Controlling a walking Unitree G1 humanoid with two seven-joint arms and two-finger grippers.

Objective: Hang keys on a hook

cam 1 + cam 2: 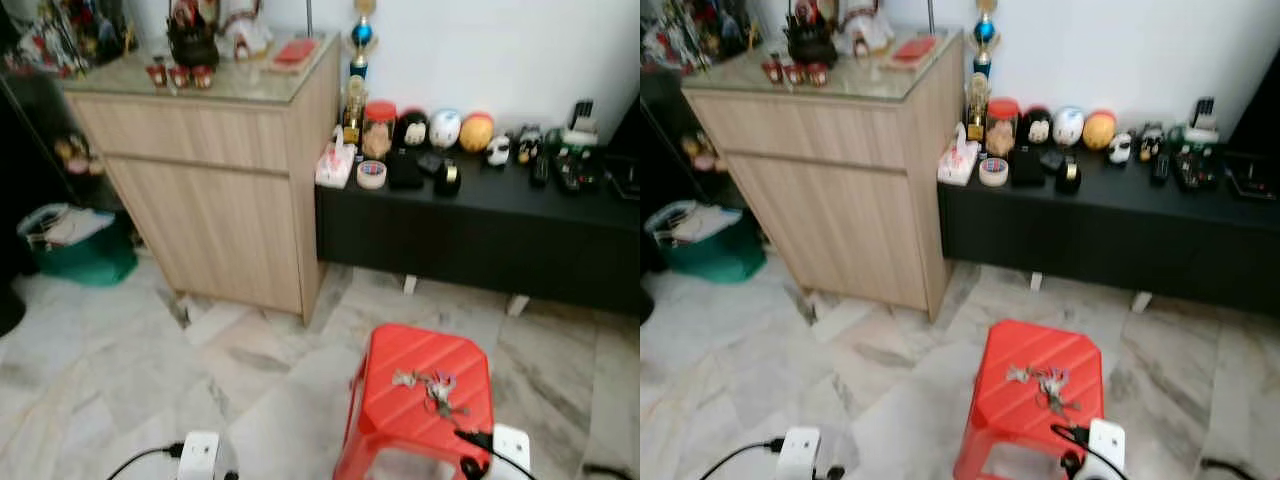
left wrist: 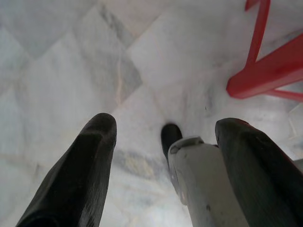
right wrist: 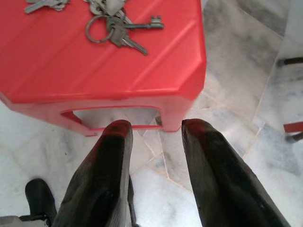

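Note:
A bunch of keys (image 1: pixel 428 386) on a ring lies on top of a red plastic stool (image 1: pixel 400 420) on the marble floor, just in front of me. In the right wrist view the keys (image 3: pixel 113 23) rest at the far side of the stool top (image 3: pixel 71 66). My right gripper (image 3: pixel 157 126) hangs open just off the stool's near edge, a little higher than its top, with nothing between the fingers. My left gripper (image 2: pixel 165 125) is open too, pointing down at the floor left of the stool's legs (image 2: pixel 265 71).
A light wooden cabinet (image 1: pixel 220 180) with ornaments on top stands at the back left. A low black bench (image 1: pixel 480 230) crowded with small items runs along the white wall. A green bin (image 1: pixel 80 250) sits at the far left. My own foot (image 2: pixel 170 137) shows below the left gripper.

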